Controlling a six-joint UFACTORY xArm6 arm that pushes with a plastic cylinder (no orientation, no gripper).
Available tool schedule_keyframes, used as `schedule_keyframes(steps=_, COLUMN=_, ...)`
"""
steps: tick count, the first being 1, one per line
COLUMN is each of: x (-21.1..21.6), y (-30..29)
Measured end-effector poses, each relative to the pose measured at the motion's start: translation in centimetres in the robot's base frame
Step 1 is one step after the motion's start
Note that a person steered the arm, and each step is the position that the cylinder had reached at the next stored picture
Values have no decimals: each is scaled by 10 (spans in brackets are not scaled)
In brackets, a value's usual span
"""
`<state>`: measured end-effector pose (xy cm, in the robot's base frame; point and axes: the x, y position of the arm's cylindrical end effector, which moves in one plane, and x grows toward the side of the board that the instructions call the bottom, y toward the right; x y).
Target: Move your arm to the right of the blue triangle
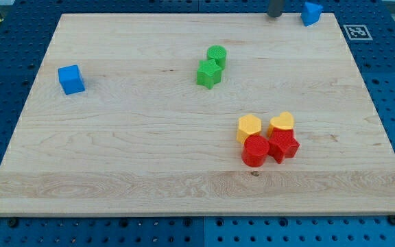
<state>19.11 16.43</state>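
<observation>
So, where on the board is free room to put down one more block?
Free: the wide stretch between the blue cube and the green blocks, and the whole bottom strip. Crowded: the red-yellow cluster, and the top right, where my tip nears the blue triangle.
</observation>
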Motion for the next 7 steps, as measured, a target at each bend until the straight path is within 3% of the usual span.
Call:
schedule_keyframes(steps=2, x=1, y=8)
schedule_keyframes(steps=3, x=40, y=-6)
schedule_keyframes(steps=5, x=72, y=-6)
schedule_keyframes(steps=7, x=160, y=20)
